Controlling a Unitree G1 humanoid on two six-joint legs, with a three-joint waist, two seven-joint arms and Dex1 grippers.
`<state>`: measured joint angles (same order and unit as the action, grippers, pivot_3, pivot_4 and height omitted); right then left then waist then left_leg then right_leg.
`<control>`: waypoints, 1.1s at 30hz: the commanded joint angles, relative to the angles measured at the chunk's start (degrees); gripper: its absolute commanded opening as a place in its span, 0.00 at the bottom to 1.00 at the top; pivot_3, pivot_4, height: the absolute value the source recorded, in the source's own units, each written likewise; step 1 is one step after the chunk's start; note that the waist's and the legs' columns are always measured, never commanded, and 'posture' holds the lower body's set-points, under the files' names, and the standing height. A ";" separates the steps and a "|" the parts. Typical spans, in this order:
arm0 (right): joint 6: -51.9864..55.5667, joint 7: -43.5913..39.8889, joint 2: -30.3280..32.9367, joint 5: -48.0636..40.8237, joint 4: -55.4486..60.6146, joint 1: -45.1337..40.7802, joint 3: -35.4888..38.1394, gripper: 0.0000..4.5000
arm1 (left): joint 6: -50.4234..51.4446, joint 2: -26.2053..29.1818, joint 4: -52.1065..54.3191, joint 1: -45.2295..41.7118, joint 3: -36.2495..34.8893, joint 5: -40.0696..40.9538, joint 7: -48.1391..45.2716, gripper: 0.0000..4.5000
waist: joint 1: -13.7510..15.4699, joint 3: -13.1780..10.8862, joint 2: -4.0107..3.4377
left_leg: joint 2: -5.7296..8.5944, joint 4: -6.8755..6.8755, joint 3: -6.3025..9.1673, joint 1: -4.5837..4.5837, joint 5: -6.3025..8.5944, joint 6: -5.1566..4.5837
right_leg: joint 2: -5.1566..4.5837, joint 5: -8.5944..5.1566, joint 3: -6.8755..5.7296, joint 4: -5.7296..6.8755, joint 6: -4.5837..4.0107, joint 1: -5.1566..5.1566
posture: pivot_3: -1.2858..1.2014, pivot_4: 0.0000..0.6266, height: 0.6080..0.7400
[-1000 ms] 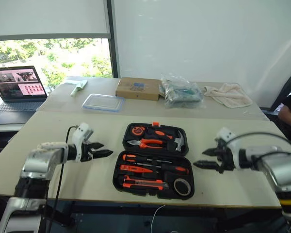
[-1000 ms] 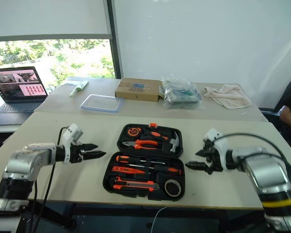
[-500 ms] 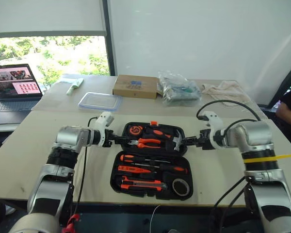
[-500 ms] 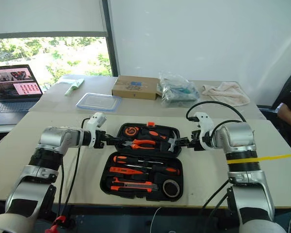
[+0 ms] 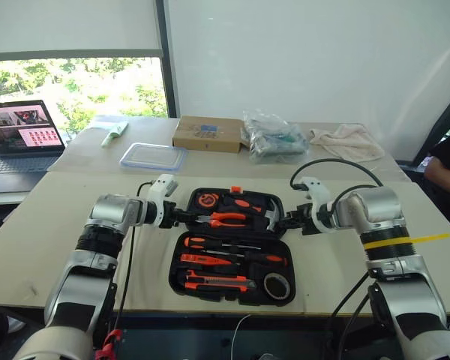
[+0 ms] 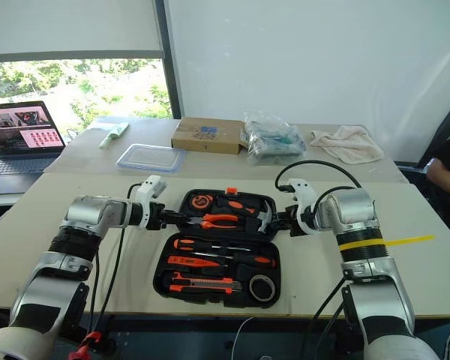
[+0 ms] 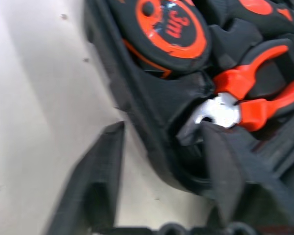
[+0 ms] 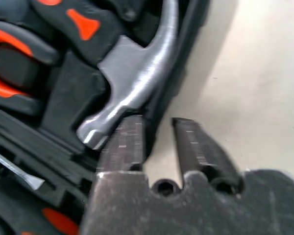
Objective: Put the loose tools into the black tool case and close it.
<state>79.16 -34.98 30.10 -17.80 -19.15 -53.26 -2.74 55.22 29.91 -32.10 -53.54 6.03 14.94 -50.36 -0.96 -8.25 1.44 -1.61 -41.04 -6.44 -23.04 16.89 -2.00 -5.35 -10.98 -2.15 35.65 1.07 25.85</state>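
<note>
- Left eye view: the black tool case point(image 5: 232, 244) is seen lying open on the desk point(image 5: 52, 225), near its front edge and about midway between its side edges. The lid half lies toward the back and the base half toward the front edge.
- In the base half, two long screwdrivers point(image 5: 236, 251) with black-and-orange handles, a utility knife point(image 5: 217, 283) and a small black tape roll point(image 5: 276, 286) are seated in moulded slots. In the lid half, pliers point(image 5: 223, 220), a hammer point(image 5: 271, 214) and a round tape measure point(image 5: 206, 201) are held.
- The left gripper point(image 5: 181, 216) is placed at the lid half's left edge, and the right gripper point(image 5: 286, 220) at its right edge.
- Along the desk's far edge, a clear lidded container point(image 5: 154, 157), a cardboard box point(image 5: 208, 134), a plastic bag point(image 5: 274, 139) and a cloth point(image 5: 351, 142) are set out. A laptop point(image 5: 24, 136) is stood at the far left.
- Right eye view: the same layout is shown, with both grippers at the lid half's two side edges.
- Left wrist view: the left gripper's two fingers are seen set astride the lid's rim, one on the desk side, one inside the case, closed partway around the wall.
- Right wrist view: the right gripper's fingers point(image 8: 125, 142) are seen narrowly parted and clamped on the case rim beside the hammer head.
</note>
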 commanded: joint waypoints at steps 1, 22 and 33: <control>-2.46 1.30 0.93 0.88 -0.67 -0.24 0.79 0.00 | -0.34 1.42 -0.51 -0.19 -0.52 -1.91 2.33 0.25 | 0.01 0.00 0.00 | 0.00 0.00 0.06 0.03 -0.01 -0.01 | -0.01 0.01 0.02 0.06 -0.01 0.00 | 0.52 0.24 1.00; -36.60 -1.94 3.21 3.85 12.26 10.52 0.86 0.00 | -26.62 -1.33 8.16 11.46 -11.06 1.69 4.76 0.14 | 0.11 0.00 0.00 | -0.06 0.06 0.14 0.01 -0.13 -0.06 | -0.02 0.10 0.20 0.09 -0.12 0.16 | 0.52 0.24 1.00; -98.47 6.93 9.78 23.88 9.50 30.93 -2.24 0.00 | -79.92 0.35 8.64 27.99 -10.90 -9.81 9.02 0.14 | 0.32 -0.01 0.01 | -0.06 0.10 0.04 -0.16 -0.14 -0.04 | -0.06 0.11 0.10 -0.01 -0.12 0.31 | 0.52 0.24 1.00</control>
<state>-7.92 -31.92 35.76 0.62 -8.40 -24.41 -8.40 -14.30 26.62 -23.51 -27.66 -2.84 9.15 -43.82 -0.64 -8.27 1.45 -1.62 -40.93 -6.48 -23.20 16.74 -2.04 -5.44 -10.87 -2.05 35.61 0.95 26.16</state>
